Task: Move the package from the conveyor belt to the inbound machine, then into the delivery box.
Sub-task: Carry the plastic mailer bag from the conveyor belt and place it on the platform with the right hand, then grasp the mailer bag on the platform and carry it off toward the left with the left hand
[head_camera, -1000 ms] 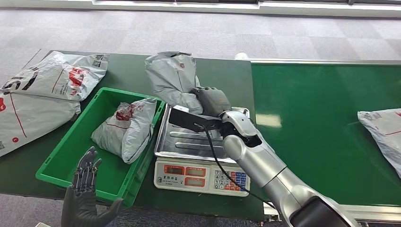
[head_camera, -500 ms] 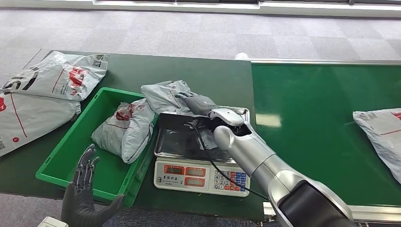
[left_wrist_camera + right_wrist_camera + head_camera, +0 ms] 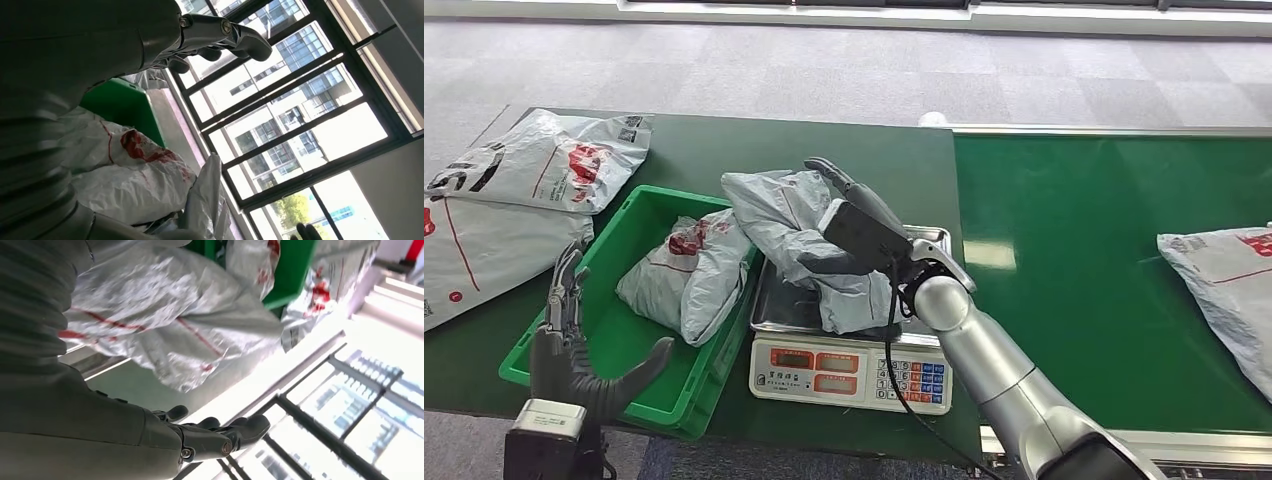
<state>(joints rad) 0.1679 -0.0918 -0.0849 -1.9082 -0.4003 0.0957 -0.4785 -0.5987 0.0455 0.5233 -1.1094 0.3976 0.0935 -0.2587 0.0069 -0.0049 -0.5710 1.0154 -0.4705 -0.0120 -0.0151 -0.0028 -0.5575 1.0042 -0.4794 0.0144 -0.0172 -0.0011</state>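
The soft, light grey poly-mailer package (image 3: 809, 245), draped over the weighing scale (image 3: 854, 375), was judged best gathered mid-body by the empty, spread-fingered left hand.

Grey package (image 3: 809, 235) across scale tray (image 3: 929, 240)
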